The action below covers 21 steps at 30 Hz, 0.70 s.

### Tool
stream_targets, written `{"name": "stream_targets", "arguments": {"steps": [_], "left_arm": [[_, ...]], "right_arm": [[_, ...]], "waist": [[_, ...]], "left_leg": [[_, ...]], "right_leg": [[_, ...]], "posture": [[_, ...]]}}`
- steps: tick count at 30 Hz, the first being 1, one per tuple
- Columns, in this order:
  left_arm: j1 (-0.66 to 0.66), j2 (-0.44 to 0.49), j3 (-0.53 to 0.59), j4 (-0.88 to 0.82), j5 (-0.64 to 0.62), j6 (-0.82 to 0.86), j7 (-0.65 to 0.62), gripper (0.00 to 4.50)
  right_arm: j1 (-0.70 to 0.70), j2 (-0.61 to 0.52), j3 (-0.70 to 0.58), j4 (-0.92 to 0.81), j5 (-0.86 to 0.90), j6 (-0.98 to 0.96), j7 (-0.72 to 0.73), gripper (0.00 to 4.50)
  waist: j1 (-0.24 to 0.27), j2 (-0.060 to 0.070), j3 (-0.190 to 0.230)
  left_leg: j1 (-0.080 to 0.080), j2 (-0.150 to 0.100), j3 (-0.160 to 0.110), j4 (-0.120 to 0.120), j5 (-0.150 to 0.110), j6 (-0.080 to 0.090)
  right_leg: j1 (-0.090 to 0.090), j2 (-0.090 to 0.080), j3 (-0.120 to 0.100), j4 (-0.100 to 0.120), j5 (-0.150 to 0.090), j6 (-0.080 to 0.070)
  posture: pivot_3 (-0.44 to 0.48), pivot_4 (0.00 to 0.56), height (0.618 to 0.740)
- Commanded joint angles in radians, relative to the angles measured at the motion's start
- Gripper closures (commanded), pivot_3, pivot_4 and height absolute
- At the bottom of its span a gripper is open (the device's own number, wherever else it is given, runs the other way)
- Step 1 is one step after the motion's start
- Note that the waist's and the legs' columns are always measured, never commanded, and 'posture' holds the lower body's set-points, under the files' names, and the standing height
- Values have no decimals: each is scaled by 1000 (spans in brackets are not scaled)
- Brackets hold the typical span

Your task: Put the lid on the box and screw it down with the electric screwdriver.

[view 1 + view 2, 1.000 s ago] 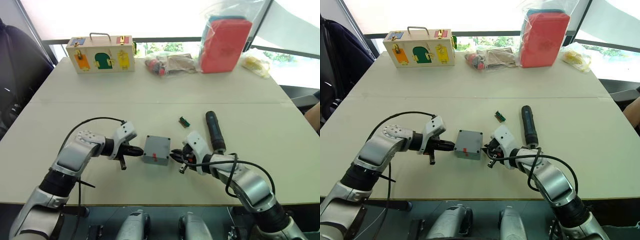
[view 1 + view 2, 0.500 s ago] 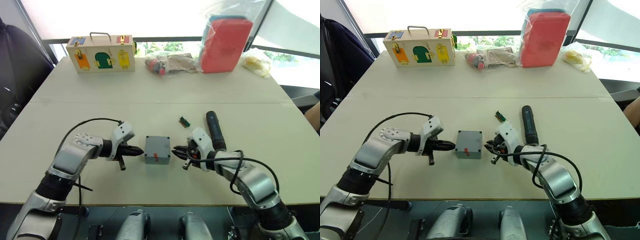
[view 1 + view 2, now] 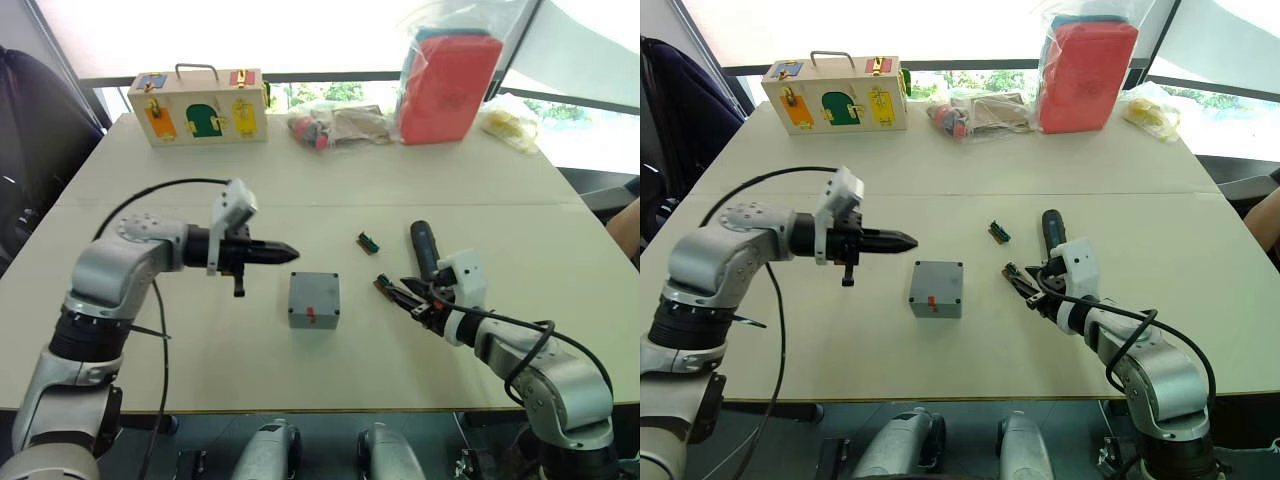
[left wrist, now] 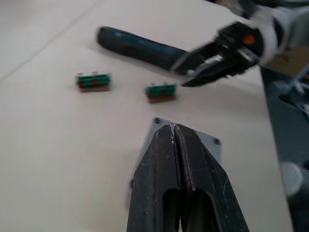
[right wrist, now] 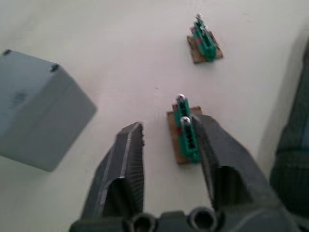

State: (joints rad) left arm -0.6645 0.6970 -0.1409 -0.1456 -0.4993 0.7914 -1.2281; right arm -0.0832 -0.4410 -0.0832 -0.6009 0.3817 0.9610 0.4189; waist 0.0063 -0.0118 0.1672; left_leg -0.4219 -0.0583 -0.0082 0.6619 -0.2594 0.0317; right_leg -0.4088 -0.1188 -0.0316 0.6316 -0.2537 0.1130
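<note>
Right gripper (image 5: 164,140): hovering low over the near right of the table (image 3: 200,380), fingers parted and holding nothing, a green bit strip (image 5: 186,135) lying just beside one finger.
Box (image 3: 314,299): sitting near the table's middle, grey, lid (image 3: 314,292) apparently lying on top already with a red mark facing the near edge; well apart from both grippers.
Left gripper (image 3: 283,251): hanging above the table left of the box, fingers pressed together and carrying nothing.
Electric screwdriver (image 3: 424,250): lying on the table right of the box, just beyond the right gripper, ungrasped.
Second bit strip (image 3: 369,242): lying farther off, between box and screwdriver.
Step in hand: probably reaching for the near bit strip; gripping it between both fingers would be keeping it steady.
Far edge: wooden latch box (image 3: 197,105) and red bagged item (image 3: 448,85) standing untouched.
Hard to make out: whether the lid is seating flush, and whether screws are sitting in its corner holes.
</note>
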Motion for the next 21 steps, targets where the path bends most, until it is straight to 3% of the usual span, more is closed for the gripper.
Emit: {"name": "stream_targets", "arguments": {"steps": [1, 4, 8, 11, 14, 21], "left_arm": [[-45, 21, -43, -26, 28, -59, -43, 4500], [-66, 22, -73, -18, 60, -93, -49, 4500], [-70, 23, -96, -19, 89, -122, -49, 4500], [-63, 16, -98, -23, 96, -127, -40, 4500], [-52, 13, -99, -33, 98, -128, -28, 4500], [-23, 19, -101, -28, 120, -156, -14, 4500]], "right_arm": [[2, -6, 12, -8, -16, -42, -13, 1153], [0, -8, 21, 5, -20, -53, -16, 160], [-15, -6, 33, 28, -25, -67, -23, 160], [-28, -15, 52, 51, -50, -85, -34, 801], [-39, -17, 58, 71, -59, -96, -36, 1787], [-65, -14, 55, 107, -54, -106, -33, 1787]], "waist": [[0, 1, 0], [4, 1, 0], [5, 1, 1], [5, 1, 1], [5, 1, 1], [5, 1, 1]], "left_leg": [[0, 0, 0, 0, 0, 0], [0, 1, 0, 0, 0, 0], [0, 1, 0, 0, 0, 0], [0, 1, 0, 0, 0, 0], [0, 1, 0, 0, 0, 0], [0, 1, 0, 0, 0, 1]], "right_leg": [[0, 0, 0, 0, 0, 0], [0, 1, -1, 0, 0, 0], [0, 1, -1, 0, 0, 0], [1, 1, -1, 0, 0, 0], [1, 1, -1, 0, 0, 0], [0, 1, -1, 0, 0, 0]], "posture": [[0, 150, 740], [0, 150, 740], [0, 150, 740], [0, 150, 740], [0, 150, 740], [0, 150, 740]]}}
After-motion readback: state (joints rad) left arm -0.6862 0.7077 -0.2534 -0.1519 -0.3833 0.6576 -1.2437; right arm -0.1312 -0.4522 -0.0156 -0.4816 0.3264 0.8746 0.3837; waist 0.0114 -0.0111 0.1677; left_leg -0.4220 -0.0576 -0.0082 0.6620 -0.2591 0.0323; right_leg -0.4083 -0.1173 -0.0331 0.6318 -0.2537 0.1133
